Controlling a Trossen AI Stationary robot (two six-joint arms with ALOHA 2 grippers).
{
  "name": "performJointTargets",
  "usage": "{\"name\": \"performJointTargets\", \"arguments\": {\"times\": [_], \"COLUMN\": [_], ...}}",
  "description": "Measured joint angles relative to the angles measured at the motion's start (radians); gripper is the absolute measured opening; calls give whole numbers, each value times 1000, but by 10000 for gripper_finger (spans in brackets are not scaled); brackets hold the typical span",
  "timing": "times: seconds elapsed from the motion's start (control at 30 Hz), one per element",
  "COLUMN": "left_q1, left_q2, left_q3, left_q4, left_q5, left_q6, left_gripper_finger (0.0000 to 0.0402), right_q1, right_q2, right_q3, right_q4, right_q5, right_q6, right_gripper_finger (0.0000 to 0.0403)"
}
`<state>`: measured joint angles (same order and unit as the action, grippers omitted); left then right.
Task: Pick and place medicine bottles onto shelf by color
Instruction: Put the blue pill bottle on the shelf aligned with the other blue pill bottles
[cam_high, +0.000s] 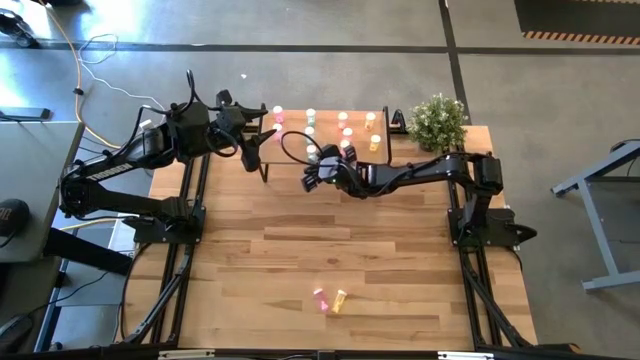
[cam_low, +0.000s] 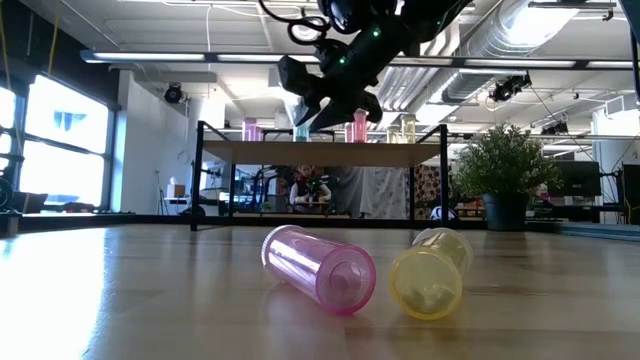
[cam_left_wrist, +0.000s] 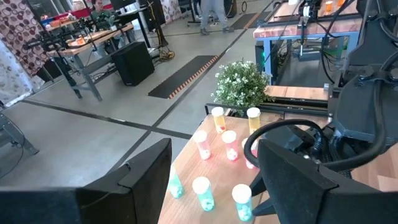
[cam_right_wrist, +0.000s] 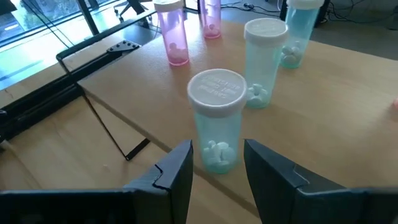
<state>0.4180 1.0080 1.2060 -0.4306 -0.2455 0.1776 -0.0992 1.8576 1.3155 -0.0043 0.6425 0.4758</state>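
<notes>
The shelf (cam_high: 295, 140) stands at the table's far middle. Pink, green, red-orange and yellow medicine bottles stand on it in rows by color. My right gripper (cam_right_wrist: 217, 177) is at the shelf's near edge, part open in front of an upright green bottle (cam_right_wrist: 217, 118) with a white cap. My left gripper (cam_left_wrist: 214, 180) hangs open above the shelf's left end (cam_high: 262, 140), with nothing between its fingers. A pink bottle (cam_low: 318, 268) and a yellow bottle (cam_low: 428, 272) lie on their sides near the table's front edge. My right gripper points its two fingers at the green bottle's lower body (cam_right_wrist: 217, 158) without touching it. The fingers come from the table's near side, slanting a little downward. The bottle stands upright with its base on the shelf top, close to the near edge.
More green bottles (cam_right_wrist: 266, 59) stand just behind the nearest one, with pink ones (cam_right_wrist: 173, 34) beside them. A potted plant (cam_high: 438, 120) stands at the shelf's right end. Bare planks (cam_high: 330, 240) stretch between the shelf and the two lying bottles.
</notes>
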Motion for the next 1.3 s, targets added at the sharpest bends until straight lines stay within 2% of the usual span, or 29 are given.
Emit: {"name": "performJointTargets", "arguments": {"times": [0.27,0.57,0.83,0.97,1.3], "left_q1": [0,0,0,0,0], "left_q2": [0,0,0,0,0], "left_q3": [0,0,0,0,0], "left_q4": [0,0,0,0,0], "left_q5": [0,0,0,0,0], "left_q6": [-1,-1,1,1,-1], "left_gripper_finger": [227,227,227,227,227], "right_q1": [12,7,-22,-39,-81], "right_q2": [-36,-48,-48,-48,-47], "right_q3": [0,0,0,0,0], "right_q4": [-73,-86,-85,-85,-84], "right_q5": [2,-211,-274,-331,-366], "right_q6": [20,-78,-182,-189,-197], "right_gripper_finger": [133,133,133,133,133]}}
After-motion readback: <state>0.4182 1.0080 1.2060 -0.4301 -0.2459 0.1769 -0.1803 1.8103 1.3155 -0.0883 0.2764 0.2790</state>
